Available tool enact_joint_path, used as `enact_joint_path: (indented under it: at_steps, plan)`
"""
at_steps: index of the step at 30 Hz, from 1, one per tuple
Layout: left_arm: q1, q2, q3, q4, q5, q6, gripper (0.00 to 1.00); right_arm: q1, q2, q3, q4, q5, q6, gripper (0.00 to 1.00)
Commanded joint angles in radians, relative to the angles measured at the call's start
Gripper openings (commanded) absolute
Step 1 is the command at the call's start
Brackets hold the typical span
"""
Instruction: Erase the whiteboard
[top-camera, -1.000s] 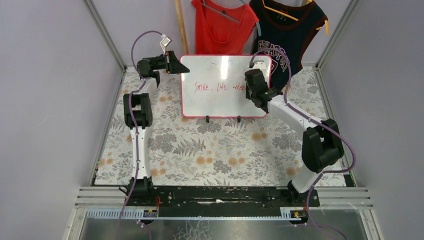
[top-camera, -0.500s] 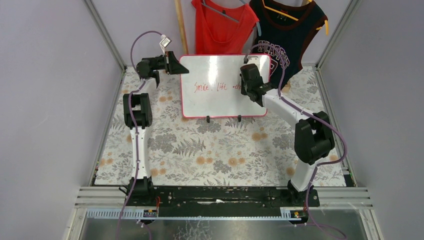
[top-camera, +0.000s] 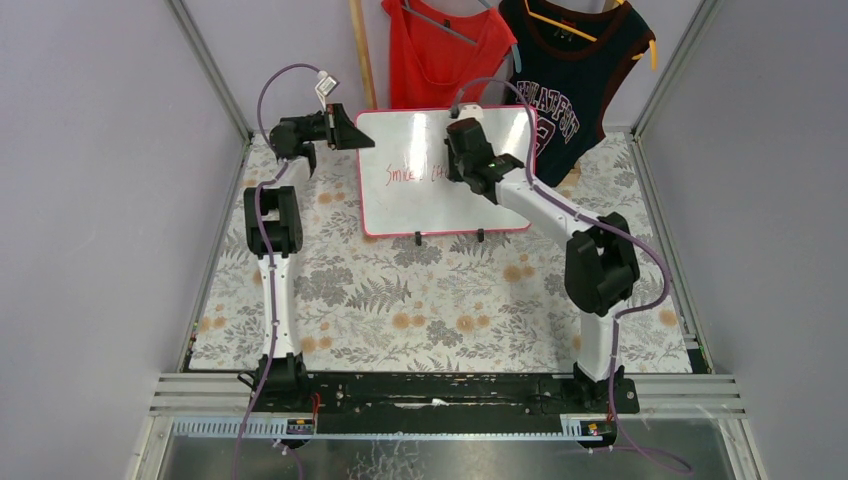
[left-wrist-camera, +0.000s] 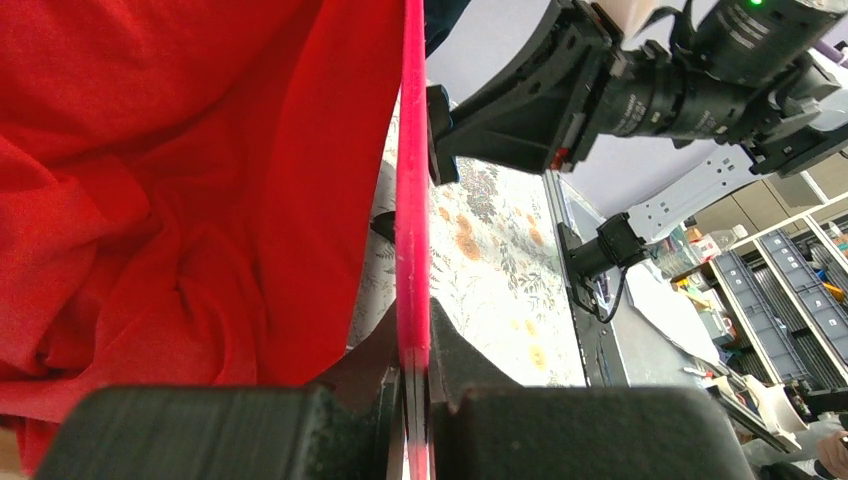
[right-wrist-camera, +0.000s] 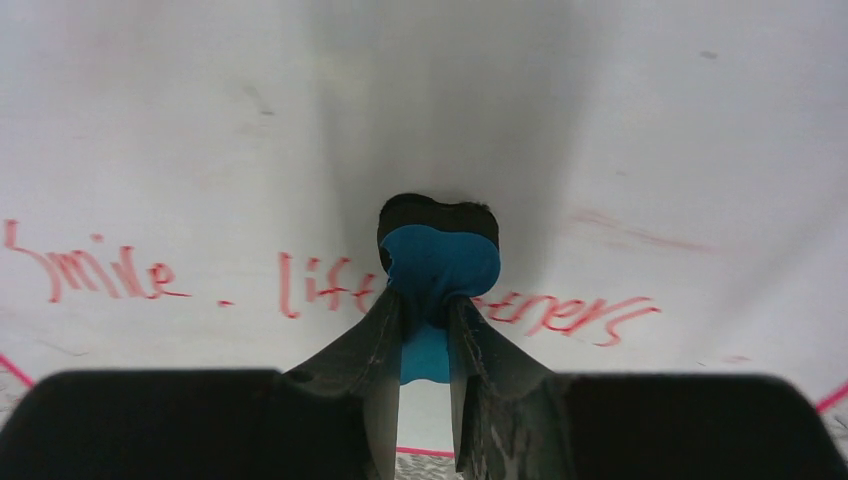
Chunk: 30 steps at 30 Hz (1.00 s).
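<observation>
The whiteboard (top-camera: 400, 205) stands upright at the back of the table on two small black feet. It has a pink-red frame and red writing (top-camera: 403, 173). My left gripper (top-camera: 352, 134) is shut on its upper left edge; the left wrist view shows the pink frame (left-wrist-camera: 412, 200) pinched between the jaws of that gripper (left-wrist-camera: 413, 335). My right gripper (top-camera: 462, 162) is shut on the blue eraser (right-wrist-camera: 440, 262) and presses it against the board (right-wrist-camera: 650, 150), in the middle of the red writing (right-wrist-camera: 100, 280). Red letters show on both sides of the eraser.
A red top (top-camera: 445, 50) and a dark jersey (top-camera: 580, 70) hang just behind the board, beside a wooden stick (top-camera: 362, 50). A floral cloth (top-camera: 440, 300) covers the table. Metal posts and grey walls close in both sides.
My right gripper has slid left across the board with the eraser, from the right end of the writing to its middle. The left gripper still holds the board's edge.
</observation>
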Motion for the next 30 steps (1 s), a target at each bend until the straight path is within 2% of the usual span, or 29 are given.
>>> enact_joint_path:
  at_steps: [1,12,22,30]
  plan:
    - [-0.008,-0.010,-0.008,0.084,0.059,-0.038,0.00,0.052,0.069,0.090,0.010,-0.048,0.011,0.00]
    - [-0.015,-0.015,-0.027,0.089,0.066,-0.029,0.00,0.017,0.002,0.004,-0.009,0.079,-0.014,0.00]
    - [-0.015,-0.015,-0.028,0.091,0.080,-0.024,0.00,-0.089,-0.128,-0.189,0.016,0.178,-0.031,0.00]
    - [-0.015,-0.017,-0.031,0.093,0.078,-0.020,0.00,-0.116,-0.177,-0.239,0.022,0.163,-0.043,0.00]
